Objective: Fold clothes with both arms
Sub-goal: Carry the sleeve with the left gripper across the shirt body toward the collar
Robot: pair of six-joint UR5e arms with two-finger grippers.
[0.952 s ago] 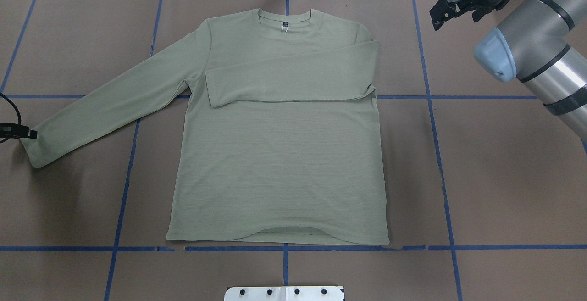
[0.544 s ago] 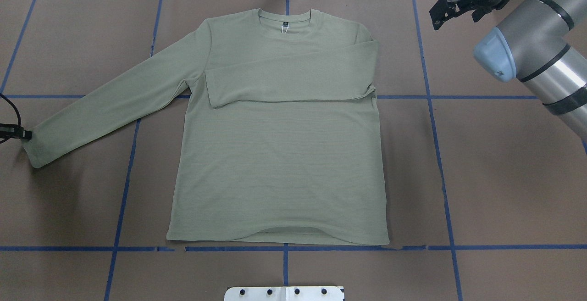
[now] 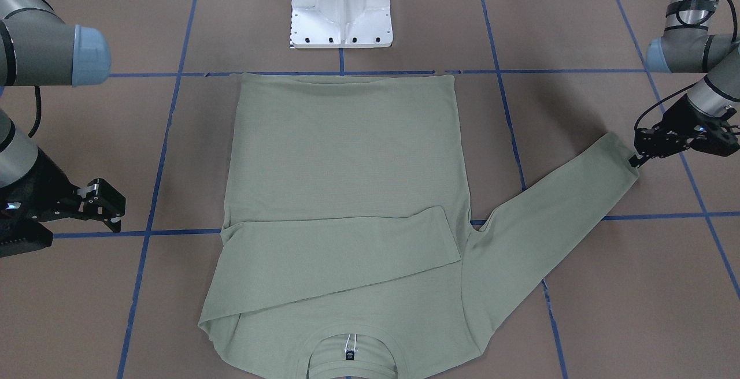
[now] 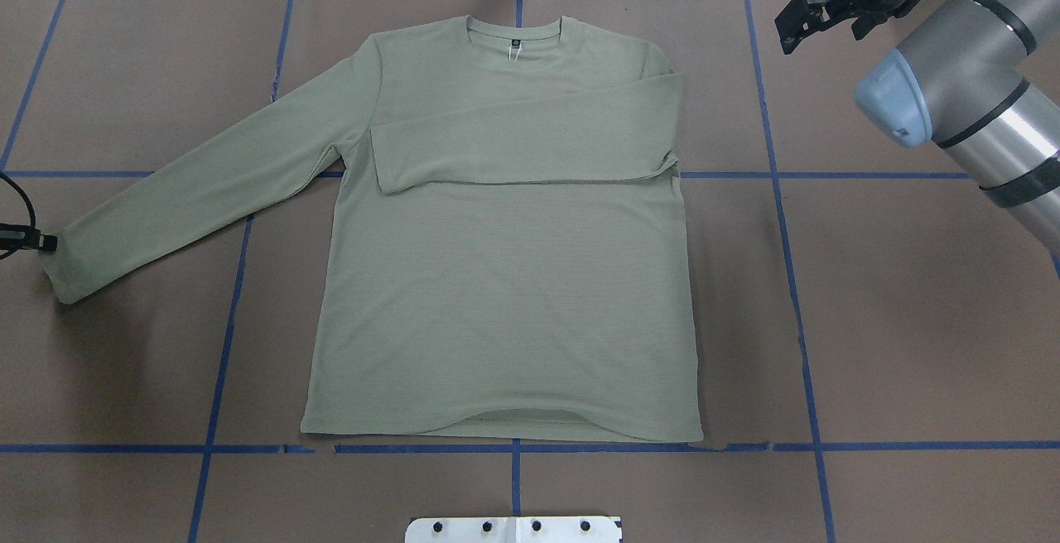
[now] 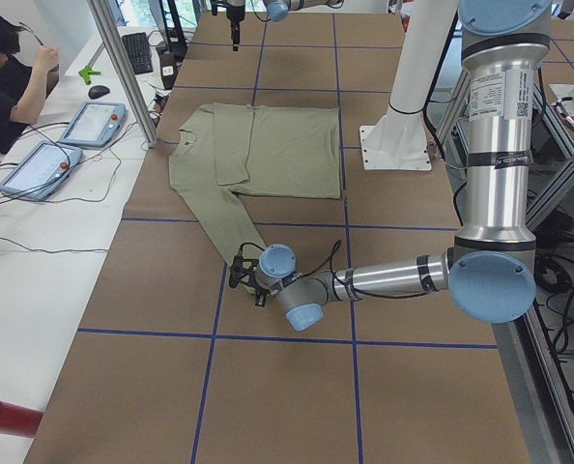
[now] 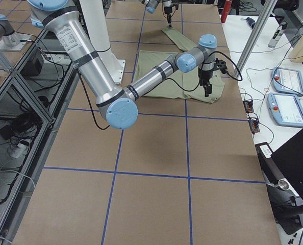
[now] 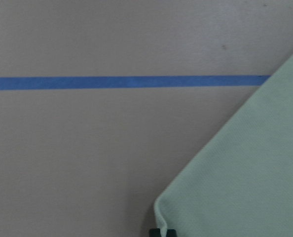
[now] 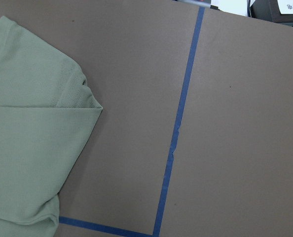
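Overhead, the pale sage-green long-sleeved knit shirt (image 4: 505,295) lies flat mid-table with its collar at 12 o'clock and hem at 6. One sleeve is folded across the chest and the other stretches toward 8 o'clock. The brown paper-covered table (image 4: 911,319) shows on every side, widest at 3 o'clock. The black two-finger left gripper (image 3: 636,160) meets the outstretched cuff; the front and left wrist views show its fingertips (image 7: 157,231) pinched on the cuff corner. The black two-finger right gripper (image 4: 793,28) hangs at 1 o'clock, jaws apart, off the cloth.

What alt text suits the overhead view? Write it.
A green shirt lies flat on a brown table, one sleeve folded across its chest. The left gripper sits at the other sleeve's cuff; the right gripper hovers open, clear of the shirt.
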